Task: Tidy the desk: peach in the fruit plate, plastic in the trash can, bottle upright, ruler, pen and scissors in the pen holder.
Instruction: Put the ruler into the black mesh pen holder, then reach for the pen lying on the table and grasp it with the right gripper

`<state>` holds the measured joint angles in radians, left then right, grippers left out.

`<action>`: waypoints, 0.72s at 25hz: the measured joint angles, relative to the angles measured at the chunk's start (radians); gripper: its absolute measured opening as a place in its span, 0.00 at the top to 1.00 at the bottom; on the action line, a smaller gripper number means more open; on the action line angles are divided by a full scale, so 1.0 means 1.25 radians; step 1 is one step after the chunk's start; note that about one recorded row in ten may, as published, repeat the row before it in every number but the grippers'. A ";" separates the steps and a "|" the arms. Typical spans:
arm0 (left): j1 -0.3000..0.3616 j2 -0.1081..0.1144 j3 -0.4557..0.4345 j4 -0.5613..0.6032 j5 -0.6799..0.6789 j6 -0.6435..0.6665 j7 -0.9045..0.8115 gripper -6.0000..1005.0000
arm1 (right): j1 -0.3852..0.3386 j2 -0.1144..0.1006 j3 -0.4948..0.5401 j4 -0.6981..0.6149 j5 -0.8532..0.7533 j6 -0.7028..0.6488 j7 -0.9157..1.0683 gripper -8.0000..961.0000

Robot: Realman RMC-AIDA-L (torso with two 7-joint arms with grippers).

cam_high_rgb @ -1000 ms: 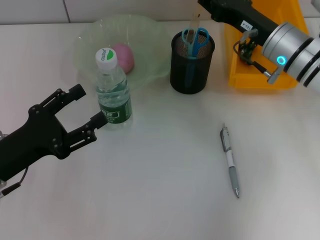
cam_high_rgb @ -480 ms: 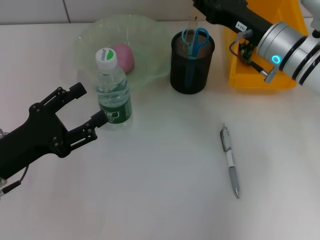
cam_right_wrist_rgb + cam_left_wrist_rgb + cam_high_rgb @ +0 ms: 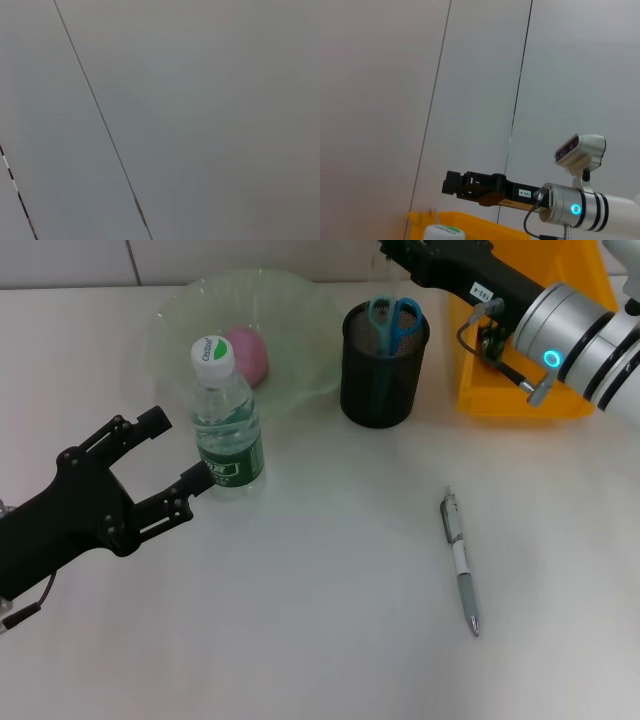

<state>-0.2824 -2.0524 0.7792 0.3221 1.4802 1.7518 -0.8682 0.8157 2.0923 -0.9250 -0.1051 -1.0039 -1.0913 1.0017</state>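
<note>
Left gripper (image 3: 170, 462) raised above the left of the tabletop (image 3: 330, 590), fingers spread apart, holding nothing, tips just beside the bottle (image 3: 226, 420)
Bottle upright on the tabletop, white cap on, green label facing the camera, standing just in front of the plate (image 3: 300, 330)
Plate pale green and translucent, at the far left; peach (image 3: 248, 352) lying inside it, partly hidden behind the bottle cap
Black mesh pen holder (image 3: 383, 375) right of the plate, upright; blue-handled scissors (image 3: 392, 318) standing in it, handles up
Ruler not made out in the holder from the head view
Pen (image 3: 459, 558) flat on the tabletop, well apart from the holder, toward the near right, tip pointing to the near edge
Orange bin (image 3: 565, 335) at the far right, behind the right arm
Right gripper (image 3: 451, 183) raised above the far edge near the pen holder; open or closed not readable, tip cut off in the head view and seen only from afar in the left wrist view
Right wrist view: bare grey wall panels with a seam only
</note>
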 joint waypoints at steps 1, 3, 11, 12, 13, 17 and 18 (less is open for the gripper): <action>0.000 0.000 0.000 0.000 0.000 0.000 0.000 0.14 | -0.001 0.000 0.000 -0.001 0.000 -0.003 0.001 0.49; 0.001 -0.001 0.000 0.000 0.000 0.000 0.000 0.14 | -0.006 0.000 0.000 -0.005 0.000 -0.021 0.005 0.47; 0.004 0.003 -0.003 -0.004 0.000 0.006 -0.001 0.14 | -0.161 -0.030 -0.069 -0.384 -0.246 -0.127 0.347 0.46; 0.004 0.004 -0.003 -0.004 0.000 0.006 -0.002 0.14 | -0.190 -0.033 -0.075 -0.492 -0.334 -0.140 0.449 0.46; 0.004 0.004 -0.003 -0.004 0.000 0.006 -0.003 0.14 | -0.207 -0.032 -0.076 -0.572 -0.404 -0.157 0.510 0.46; 0.003 0.004 -0.003 -0.001 0.000 0.005 -0.008 0.14 | -0.244 -0.019 -0.072 -0.939 -0.772 -0.296 0.847 0.46; 0.003 0.004 -0.002 -0.002 0.000 0.004 -0.008 0.14 | -0.241 -0.015 -0.074 -1.015 -0.855 -0.337 0.925 0.46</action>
<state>-0.2791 -2.0477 0.7767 0.3202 1.4803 1.7570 -0.8783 0.5147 2.0730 -1.0179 -1.3737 -2.0726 -1.5120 2.1575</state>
